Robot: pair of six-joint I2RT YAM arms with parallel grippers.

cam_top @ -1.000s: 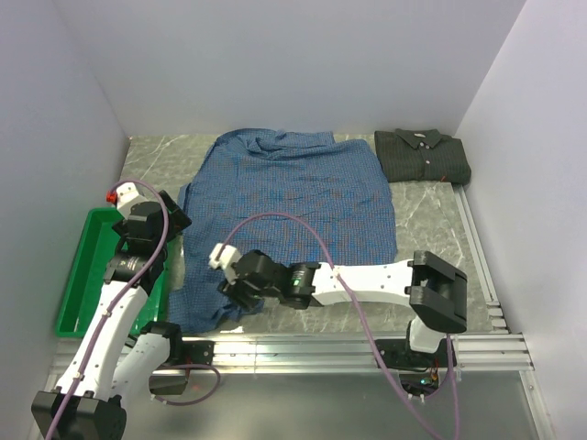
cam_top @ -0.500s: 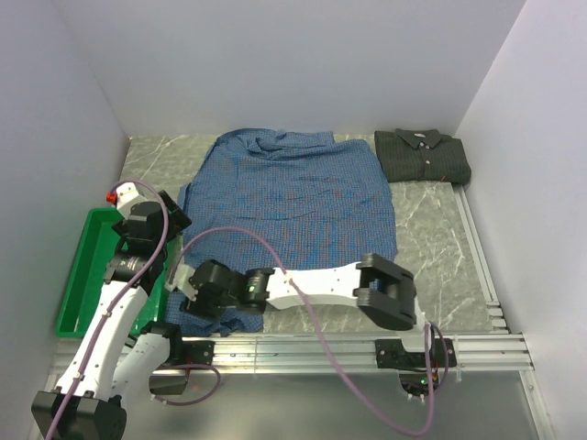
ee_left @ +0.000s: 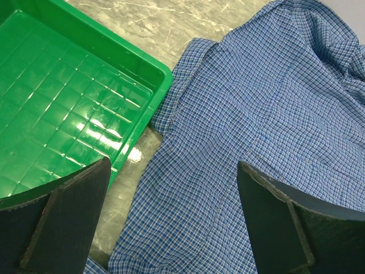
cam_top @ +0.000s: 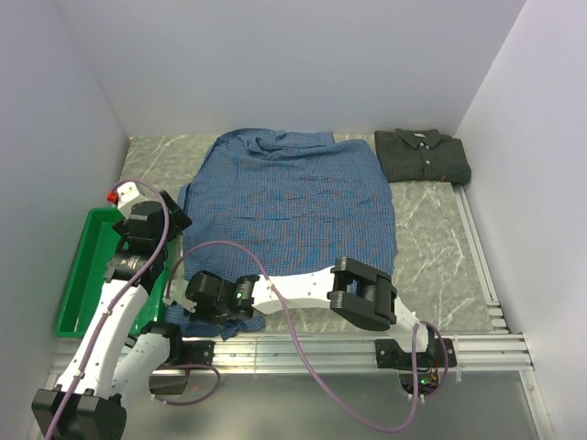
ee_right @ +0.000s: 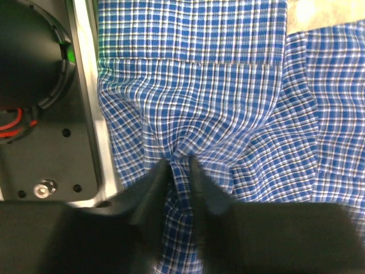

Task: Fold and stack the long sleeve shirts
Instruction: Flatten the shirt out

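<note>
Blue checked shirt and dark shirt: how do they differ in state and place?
The blue checked shirt lies spread out; the dark shirt is folded. The blue one is central, the dark one far right. The jaws of the right gripper pinch the blue one; the dark one is untouched. Both lie on the table.

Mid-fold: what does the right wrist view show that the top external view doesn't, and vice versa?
Only the right wrist view: the right tool pinched on a puckered fold of the blue shirt; from above, that grip is hidden. Only the top external view: the dark shirt folded at the far right, the green tray at the left, and the blue shirt's whole spread-out shape. Both: the blue shirt's near left part.
</note>
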